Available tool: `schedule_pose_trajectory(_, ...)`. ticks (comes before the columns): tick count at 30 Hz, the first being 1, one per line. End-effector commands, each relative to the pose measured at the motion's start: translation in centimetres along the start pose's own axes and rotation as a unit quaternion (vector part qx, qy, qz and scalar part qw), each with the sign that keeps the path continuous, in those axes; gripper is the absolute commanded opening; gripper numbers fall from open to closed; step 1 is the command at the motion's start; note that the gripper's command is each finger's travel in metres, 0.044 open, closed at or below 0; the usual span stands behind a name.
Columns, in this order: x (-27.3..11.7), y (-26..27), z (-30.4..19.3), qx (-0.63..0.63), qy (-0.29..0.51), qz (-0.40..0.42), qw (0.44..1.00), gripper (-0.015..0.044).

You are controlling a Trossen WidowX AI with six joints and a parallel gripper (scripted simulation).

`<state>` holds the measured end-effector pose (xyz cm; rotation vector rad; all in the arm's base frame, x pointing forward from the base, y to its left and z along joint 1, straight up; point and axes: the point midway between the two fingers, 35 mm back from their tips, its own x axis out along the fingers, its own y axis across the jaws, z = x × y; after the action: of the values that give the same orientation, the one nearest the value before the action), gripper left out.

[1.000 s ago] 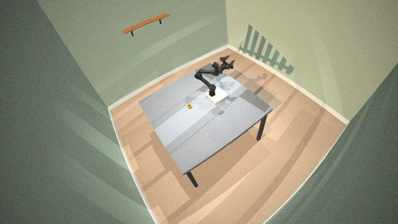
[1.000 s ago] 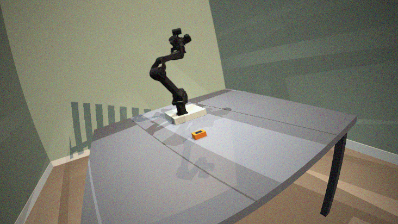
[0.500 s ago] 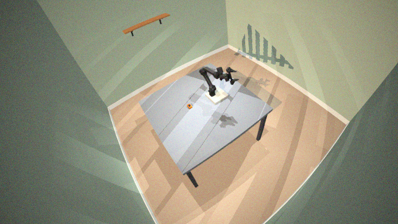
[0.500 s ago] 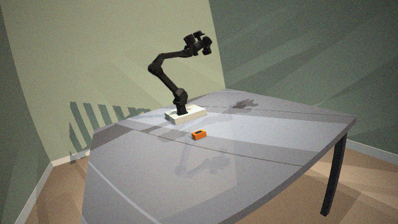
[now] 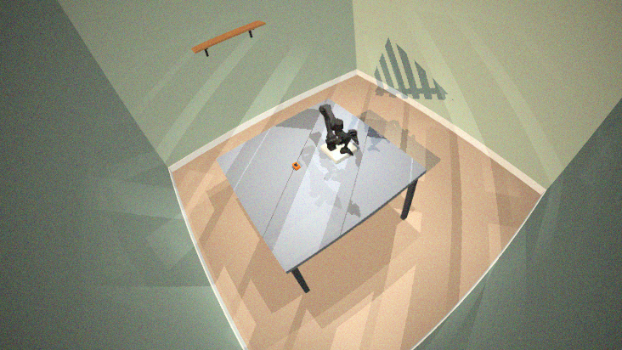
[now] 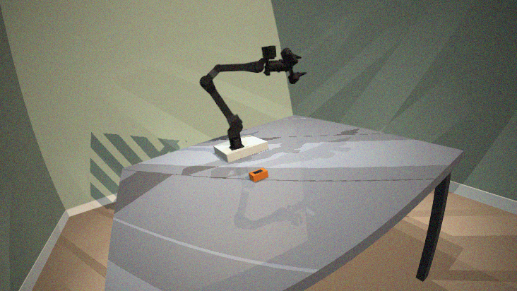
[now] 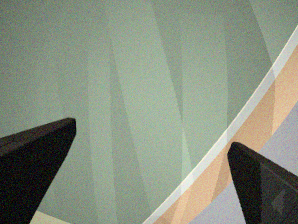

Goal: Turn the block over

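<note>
Landmark: the pale slab point(image 5: 336, 159) point(image 6: 247, 155) under the foot of the arm point(image 5: 328, 123) point(image 6: 221, 102).
Top view only: an orange-brown shelf point(image 5: 228, 37) on two short dark brackets, fixed to the green wall.
Exterior view over top view: the arm's bent profile, its elbow raised, its forearm nearly level, and the slab's side faces.
Wrist view: two dark fingertips in close-up, with green wall, a pale baseboard, tan floor and a bit of grey bench beyond them.
Block in the views: seen in the top and exterior views only.
Block place: resting on the bench point(image 5: 254, 184) point(image 6: 188, 224), near the slab and apart from it, on the side of the slab toward the exterior camera.
Block look: the block point(image 5: 296, 166) point(image 6: 258, 175) is bright orange, small and box-shaped, longer than it is tall, lying flat.
Marked side: a dark patch on the upper face, so the mark faces up.
Gripper: the gripper point(image 5: 354, 149) point(image 6: 303, 65) point(image 7: 154, 137) is wide apart with nothing between its fingers, raised well above the bench and away from the block.
Gripper shape: dark fingers tapering to narrow tips, side by side in the wrist view and one above the other in the exterior view.
Arm material: black, matte-looking links with rounded joints.
Slab shape: off-white, low and rectangular, with crisp edges.
Bench surface: smooth grey, crossed by thin lines, pale bands of light and soft shadows.
Bench supports: dark, straight, square-edged legs.
</note>
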<state>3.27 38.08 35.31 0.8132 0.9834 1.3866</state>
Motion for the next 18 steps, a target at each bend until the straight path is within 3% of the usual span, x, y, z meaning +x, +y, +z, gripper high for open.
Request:
schedule_pose_trajectory(1,-0.2,-5.8,4.9,-0.044,-0.046,-0.105,0.992,0.0440)
schedule_pose_trajectory(11,-5.6,-17.8,13.1,-0.066,-0.094,-0.316,0.942,0.0440)
schedule_pose_trajectory(18,-13.6,-26.2,17.1,-0.066,-0.073,-0.480,0.872,0.0440)
